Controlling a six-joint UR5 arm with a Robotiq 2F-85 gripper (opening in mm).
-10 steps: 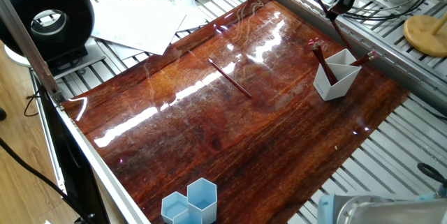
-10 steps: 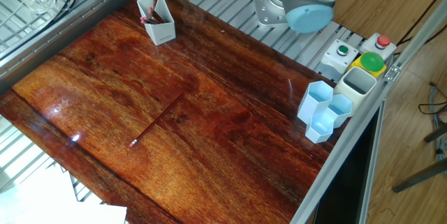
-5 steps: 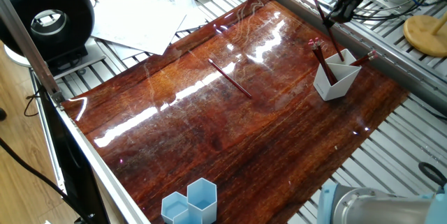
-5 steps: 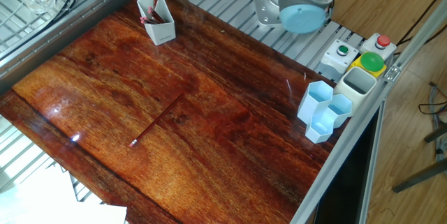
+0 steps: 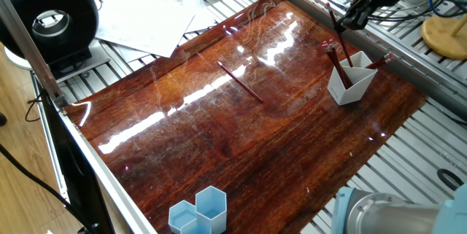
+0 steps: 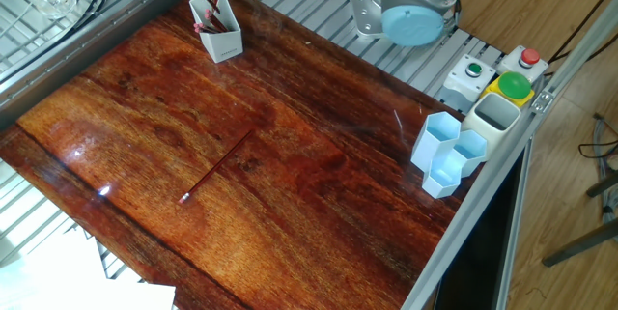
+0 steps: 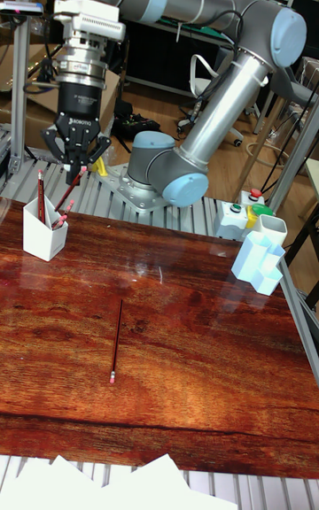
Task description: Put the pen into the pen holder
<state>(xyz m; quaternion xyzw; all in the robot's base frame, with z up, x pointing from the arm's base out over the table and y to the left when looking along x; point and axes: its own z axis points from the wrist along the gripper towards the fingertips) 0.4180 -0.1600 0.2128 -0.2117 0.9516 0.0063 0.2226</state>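
A glossy reddish-brown wooden desk (image 5: 241,146) sits on a slatted aluminium frame, with loose papers (image 5: 149,19) at one edge. Above the far corner, the robot's black two-fingered hand (image 7: 78,158) grips a slim dark-red pen (image 7: 71,194) by its upper end, the pen slanting down with its lower tip already inside the small white angular plastic pen holder (image 7: 44,231). This looks like the insertion step; the next move would call for spreading the fingers so the pen drops in. The holder already contains other red pens. Another dark-red pencil (image 7: 116,342) lies flat mid-desk. The light blue hexagonal cups (image 7: 260,264) appear empty.
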